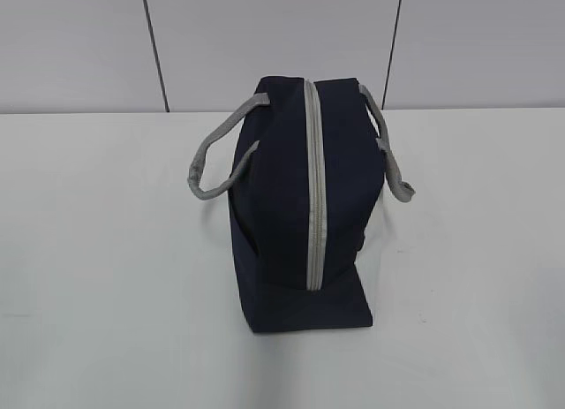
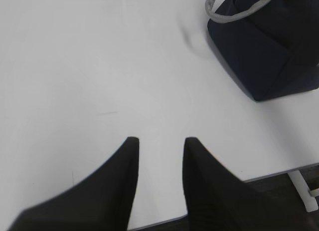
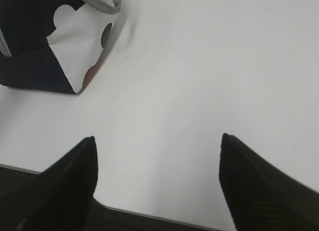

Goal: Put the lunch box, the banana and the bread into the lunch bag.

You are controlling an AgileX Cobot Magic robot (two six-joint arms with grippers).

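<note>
Bag [image 1: 291, 206] sat zipped on the table [image 1: 106, 276], soft and floppy, so I'd grab the zipper [image 1: 315, 184] pull. Left gripper [image 2: 160, 141] hovered part-open and empty beside it, right gripper [image 3: 157, 138] wide apart.

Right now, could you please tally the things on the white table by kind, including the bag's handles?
Navy-blue fabric lunch bag with its grey zipper closed: 1
Grey strap handles on that bag: 2
Lunch boxes, bananas, bread rolls in view: 0
Total: 1 bag with 2 handles on the white table.
</note>
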